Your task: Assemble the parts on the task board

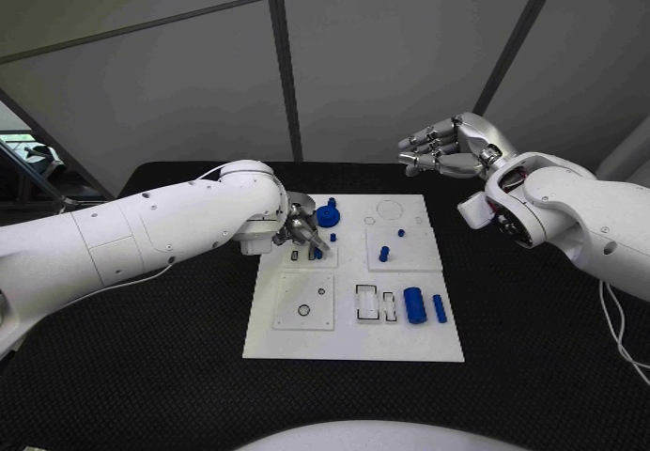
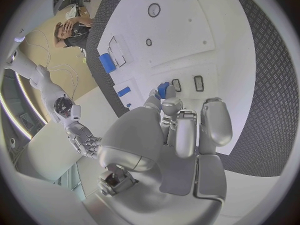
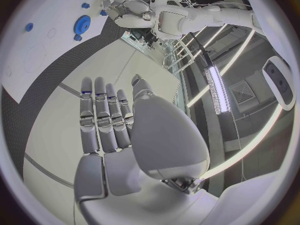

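The white task board point(image 1: 349, 334) lies mid-table. My left hand point(image 1: 301, 231) hovers low over its far-left section, beside a blue gear point(image 1: 328, 215). In the left wrist view the fingertips point(image 2: 170, 104) pinch a small blue part point(image 2: 164, 89) just above two dark slots point(image 2: 199, 82). The same blue part point(image 1: 316, 252) shows under the fingers in the head view. My right hand point(image 1: 447, 147) is raised beyond the board's far right corner, fingers apart and holding nothing. Its flat palm point(image 3: 119, 125) shows in the right wrist view, far from the gear point(image 3: 81, 24).
Small blue pegs point(image 1: 383, 252) stand in the board's far-right section. A thick blue cylinder point(image 1: 414, 305) and a thinner one point(image 1: 439, 307) lie at the near right, next to rectangular recesses point(image 1: 367, 303). The near-left plate point(image 1: 305, 301) has small holes.
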You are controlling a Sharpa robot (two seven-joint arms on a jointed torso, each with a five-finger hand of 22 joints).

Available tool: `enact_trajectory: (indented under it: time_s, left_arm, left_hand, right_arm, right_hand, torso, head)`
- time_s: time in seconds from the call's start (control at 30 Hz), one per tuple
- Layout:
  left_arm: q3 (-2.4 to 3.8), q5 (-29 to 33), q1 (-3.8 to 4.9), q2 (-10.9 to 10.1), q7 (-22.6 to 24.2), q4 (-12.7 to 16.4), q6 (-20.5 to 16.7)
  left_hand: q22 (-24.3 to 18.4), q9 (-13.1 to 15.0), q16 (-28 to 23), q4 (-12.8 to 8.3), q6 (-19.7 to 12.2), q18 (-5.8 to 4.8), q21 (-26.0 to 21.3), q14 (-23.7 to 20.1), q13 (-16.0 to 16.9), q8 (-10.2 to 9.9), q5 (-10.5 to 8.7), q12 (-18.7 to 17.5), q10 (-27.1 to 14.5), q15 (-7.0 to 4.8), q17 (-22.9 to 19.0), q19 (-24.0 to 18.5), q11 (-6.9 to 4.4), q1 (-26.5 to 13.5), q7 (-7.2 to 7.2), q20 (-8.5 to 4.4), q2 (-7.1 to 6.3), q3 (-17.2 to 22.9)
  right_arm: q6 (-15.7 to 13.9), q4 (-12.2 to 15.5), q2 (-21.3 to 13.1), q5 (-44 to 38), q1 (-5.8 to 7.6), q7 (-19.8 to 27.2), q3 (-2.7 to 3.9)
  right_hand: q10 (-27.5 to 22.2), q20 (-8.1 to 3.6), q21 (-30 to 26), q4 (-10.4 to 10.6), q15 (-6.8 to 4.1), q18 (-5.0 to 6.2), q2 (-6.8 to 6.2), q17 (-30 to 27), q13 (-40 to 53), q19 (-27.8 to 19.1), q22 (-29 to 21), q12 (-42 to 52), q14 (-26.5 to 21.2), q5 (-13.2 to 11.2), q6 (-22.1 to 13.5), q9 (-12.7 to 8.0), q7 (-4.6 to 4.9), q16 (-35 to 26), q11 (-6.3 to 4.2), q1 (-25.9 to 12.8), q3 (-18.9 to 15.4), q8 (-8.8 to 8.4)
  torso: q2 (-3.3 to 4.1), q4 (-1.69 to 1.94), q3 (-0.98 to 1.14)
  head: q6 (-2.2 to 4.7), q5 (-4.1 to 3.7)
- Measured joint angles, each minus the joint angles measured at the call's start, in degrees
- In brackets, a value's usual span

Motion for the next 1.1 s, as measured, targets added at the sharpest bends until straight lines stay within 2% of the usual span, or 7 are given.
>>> enact_trajectory:
  time_s: [0.13, 0.27, 0.53, 0.83, 0.87, 0.9, 1.1]
  left_arm:
    - [-0.03, 0.9, 0.00, -0.3, 0.0, 0.3, -0.3]
    - [-0.06, 2.3, -0.07, -0.9, 0.0, 1.0, -1.0]
    - [-0.07, 5.5, -0.18, -3.4, 0.0, 4.0, -4.3]
    - [-0.11, 8.1, -0.77, -7.1, 0.1, 8.0, -11.6]
    - [-0.11, 8.1, -0.93, -7.4, 0.1, 8.5, -12.3]
    - [-0.12, 8.1, -1.11, -7.8, 0.2, 9.0, -13.0]
    - [-0.15, 6.5, -2.71, -9.3, 0.2, 11.3, -17.6]
  left_hand:
    - [0.4, 0.1, 0.0, -0.2, -0.7, 0.01, 0.0, 0.0, -0.1, -0.3, -0.08, -0.5, -0.1, 0.01, 0.0, 0.2, -0.29, 1.3, -0.01, -0.20, -0.23, 2.7]
    - [1.0, 1.4, 0.0, 3.2, -1.3, 0.00, 0.1, 0.0, -0.2, -0.2, 0.15, -0.8, 0.1, 0.01, 0.0, 0.2, -0.46, 1.2, 0.30, -0.21, -1.92, 7.1]
    - [2.3, 5.2, 0.0, 1.2, -1.3, -0.01, 0.2, 0.0, 0.3, 2.8, 2.87, -0.8, 1.3, 0.01, 0.0, 0.4, -0.21, -10.2, 0.30, -0.42, -12.18, 31.6]
    - [3.5, 7.4, 0.5, 0.7, -1.5, -0.02, 0.9, 0.0, 0.2, 4.4, 3.69, -0.8, 1.8, 0.01, 0.0, 1.0, -0.32, -13.5, 0.10, -0.60, -14.27, 37.4]
    - [3.6, 7.5, 0.7, 0.8, -1.5, -0.55, 0.9, 0.0, 0.3, 4.7, 3.96, -0.6, 1.9, -0.04, 0.0, 1.2, -0.39, -13.7, 0.09, -0.49, -14.53, 37.6]
    - [3.8, 7.8, 1.0, 0.8, -1.5, -4.86, 0.9, -0.2, 0.4, 4.8, 4.10, -0.4, 2.0, -0.20, 0.0, 1.5, -0.28, -13.9, 0.09, -0.59, -14.73, 37.9]
    - [4.6, 8.3, 1.4, 0.5, -1.5, -3.05, 1.3, 0.0, 0.7, 5.2, 4.33, -0.2, 2.4, -0.41, 0.0, 1.7, -0.50, -14.6, 0.08, -0.80, -15.36, 39.1]
  right_arm:
    - [0.1, -0.1, 0.1, -0.4, 0.00, -0.1, 0.00]
    - [0.1, -0.2, 0.2, -0.7, -0.01, -0.2, 0.00]
    - [0.3, -0.3, 0.3, -1.1, -0.02, -0.3, -0.01]
    - [0.3, -0.3, 0.2, -1.4, -0.03, -0.3, -0.01]
    - [0.3, -0.3, 0.2, -1.4, -0.03, -0.3, -0.01]
    - [0.3, -0.3, 0.1, -1.4, -0.03, -0.3, -0.01]
    - [0.3, -0.3, -0.2, -1.5, -0.03, -0.3, -0.01]
  right_hand:
    - [0.0, 0.00, 0.0, 0.0, 0.00, 0.00, 0.00, 0.0, 0.0, 0.0, 0.0, 0.0, 0.0, 0.0, 0.0, 0.0, 0.00, 0.0, 0.00, 0.0, 0.0, 0.00]
    - [0.0, 0.00, 0.0, 0.0, 0.00, 0.00, 0.23, 0.0, 0.0, 0.0, 0.0, 0.0, 0.0, 0.0, 0.0, 0.0, 0.00, 0.0, 0.00, 0.2, 0.0, 0.00]
    - [0.0, 0.00, 0.0, 0.0, 0.00, 0.00, 0.23, 0.0, 0.0, 0.0, 0.0, 0.0, 0.0, 0.0, 0.0, 0.0, 0.00, -0.2, 0.00, 0.2, 0.0, 0.00]
    - [0.0, 0.00, 0.0, 0.0, 0.00, 0.00, 0.23, -0.1, 0.0, 0.0, 0.0, 0.0, 0.0, 0.0, 0.0, 0.0, 0.00, -0.2, 0.00, 0.2, 0.0, 0.00]
    - [0.0, 0.00, 0.0, 0.0, 0.00, 0.00, 0.23, -0.1, 0.0, 0.0, 0.0, 0.0, 0.0, 0.0, 0.0, 0.0, 0.00, -0.2, 0.00, 0.2, 0.0, 0.00]
    - [0.0, 0.00, 0.0, 0.0, 0.00, 0.00, 0.23, -0.1, 0.0, 0.0, 0.0, 0.0, 0.0, 0.0, 0.0, 0.0, 0.00, -0.2, 0.00, 0.2, 0.0, 0.00]
    - [0.0, 0.00, 0.0, 0.0, 0.00, -0.01, 0.23, 0.0, 0.0, 0.0, 0.0, 0.0, 0.0, 0.0, 0.0, 0.0, 0.00, -0.2, 0.00, 0.2, 0.0, 0.00]
  torso:
    - [0.00, 0.01, 0.00]
    - [0.00, 0.01, 0.00]
    - [0.05, 0.12, 0.03]
    - [-0.01, 0.48, 0.04]
    - [-0.03, 0.55, 0.04]
    - [-0.06, 0.62, 0.04]
    - [-0.26, 1.03, 0.05]
  head:
    - [-0.05, 0.03]
    - [-0.11, 0.13]
    - [-0.36, 0.47]
    - [-0.75, 0.91]
    - [-0.81, 0.91]
    - [-0.88, 0.86]
    - [-1.13, 0.60]
